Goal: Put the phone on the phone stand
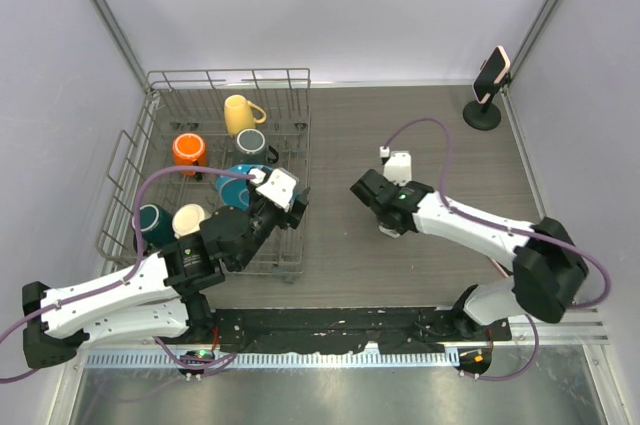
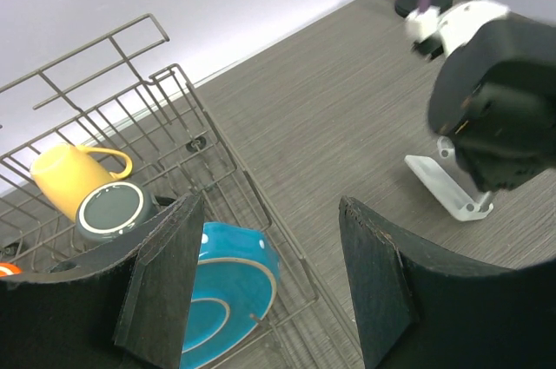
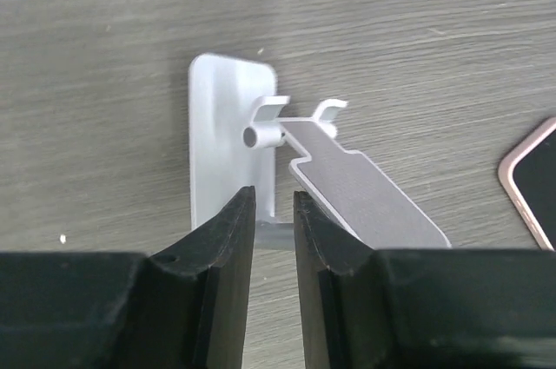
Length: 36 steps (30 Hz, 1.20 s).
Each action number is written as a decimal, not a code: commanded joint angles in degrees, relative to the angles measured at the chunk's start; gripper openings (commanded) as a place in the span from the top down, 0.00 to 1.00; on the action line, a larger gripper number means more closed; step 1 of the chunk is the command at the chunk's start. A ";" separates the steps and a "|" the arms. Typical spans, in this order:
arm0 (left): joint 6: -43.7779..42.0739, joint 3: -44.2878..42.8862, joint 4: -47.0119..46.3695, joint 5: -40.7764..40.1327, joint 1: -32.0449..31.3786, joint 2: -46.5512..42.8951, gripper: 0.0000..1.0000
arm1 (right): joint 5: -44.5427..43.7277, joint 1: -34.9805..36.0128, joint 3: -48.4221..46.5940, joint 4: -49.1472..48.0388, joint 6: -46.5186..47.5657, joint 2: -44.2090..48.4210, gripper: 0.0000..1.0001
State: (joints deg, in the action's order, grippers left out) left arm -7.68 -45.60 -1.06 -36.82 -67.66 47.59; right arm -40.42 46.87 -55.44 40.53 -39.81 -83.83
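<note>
The black phone stand point(image 1: 482, 113) stands at the far right corner and holds a pink-edged phone point(image 1: 493, 70) tilted in its clamp. Its base also shows in the left wrist view point(image 2: 423, 0). My right gripper point(image 1: 385, 223) is at mid-table, low over a small white folding stand point(image 3: 230, 139). Its jaws point(image 3: 274, 200) are nearly closed, with nothing in the gap. A second pink-rimmed phone point(image 3: 532, 182) lies flat at the right edge of the right wrist view. My left gripper point(image 2: 271, 213) is open and empty over the rack's right edge.
A wire dish rack point(image 1: 160, 80) fills the left side, holding a yellow mug point(image 1: 240, 112), an orange mug point(image 1: 188, 150), a blue bowl point(image 2: 226, 286) and other cups. Purple-grey walls close in the back and sides.
</note>
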 commanded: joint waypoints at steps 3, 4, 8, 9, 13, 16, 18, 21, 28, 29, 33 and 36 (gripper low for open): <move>1.09 -0.36 -2.90 0.34 -0.28 -0.75 0.33 | 0.93 -8.71 4.54 -2.38 -0.45 9.38 0.68; 1.00 -0.36 -2.90 0.26 -0.28 -0.75 0.33 | 2.01 -11.42 4.73 -3.09 0.08 10.26 0.68; 0.65 -0.36 -3.16 -0.27 -0.28 -0.57 0.33 | 10.78 -11.45 4.20 -9.83 7.28 11.06 0.65; 0.65 -0.28 -3.16 -0.18 -0.28 -0.57 0.33 | 13.50 -11.28 3.94 -11.16 10.43 11.06 0.64; 0.56 -0.27 -3.07 -0.10 -0.28 -0.40 0.33 | 16.43 -9.43 1.74 -11.71 7.84 11.05 0.56; 0.65 -0.27 -3.07 -0.10 -0.28 -0.22 0.33 | 13.88 -12.84 1.91 -9.08 -4.16 14.74 0.41; 0.65 -0.27 -3.07 -0.10 -0.28 -0.22 0.33 | 16.77 -17.75 4.01 -8.81 -10.95 19.03 0.25; 0.83 -0.36 -2.98 0.17 -0.28 -0.22 0.33 | 20.28 -24.52 6.39 -5.74 -32.55 23.44 0.13; 1.44 -0.54 -2.54 0.69 -0.28 -0.57 0.33 | 18.82 -28.77 5.34 1.82 -57.99 27.31 0.12; 1.27 -0.54 -2.54 0.61 -0.28 -0.57 0.33 | 17.76 -28.94 5.43 2.79 -59.31 27.41 0.12; 0.65 -0.45 -2.81 -0.35 -0.28 -0.92 0.33 | 16.34 -29.47 7.09 2.71 -62.75 27.14 0.12; 0.56 -0.45 -2.90 -0.27 -0.28 -1.36 0.33 | 17.48 -29.64 9.46 2.80 -69.04 28.28 0.12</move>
State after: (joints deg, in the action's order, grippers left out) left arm -7.51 -45.60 -1.06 -36.42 -67.66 47.59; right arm -20.86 17.76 -48.45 41.93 -97.30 -57.32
